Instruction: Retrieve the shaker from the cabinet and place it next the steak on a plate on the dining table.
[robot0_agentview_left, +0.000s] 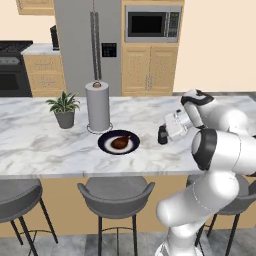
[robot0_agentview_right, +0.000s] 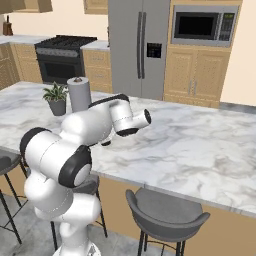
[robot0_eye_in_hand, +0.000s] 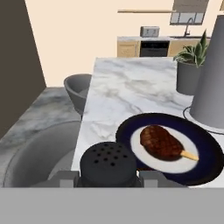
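Beyond the jaws and off to their left, a potted plant (robot0_agentview_left: 63, 110) and a paper towel roll (robot0_agentview_left: 97, 106) stand on the dining table (robot0_agentview_left: 30, 145). Nearer, just ahead of the jaws, the plate (robot0_agentview_left: 106, 145) carries the steak (robot0_agentview_left: 120, 142). The gripper (robot0_agentview_left: 165, 134) is clamped on the dark shaker (robot0_eye_in_hand: 109, 165), held upright between the fingers just beside the plate's rim, over the marble top.
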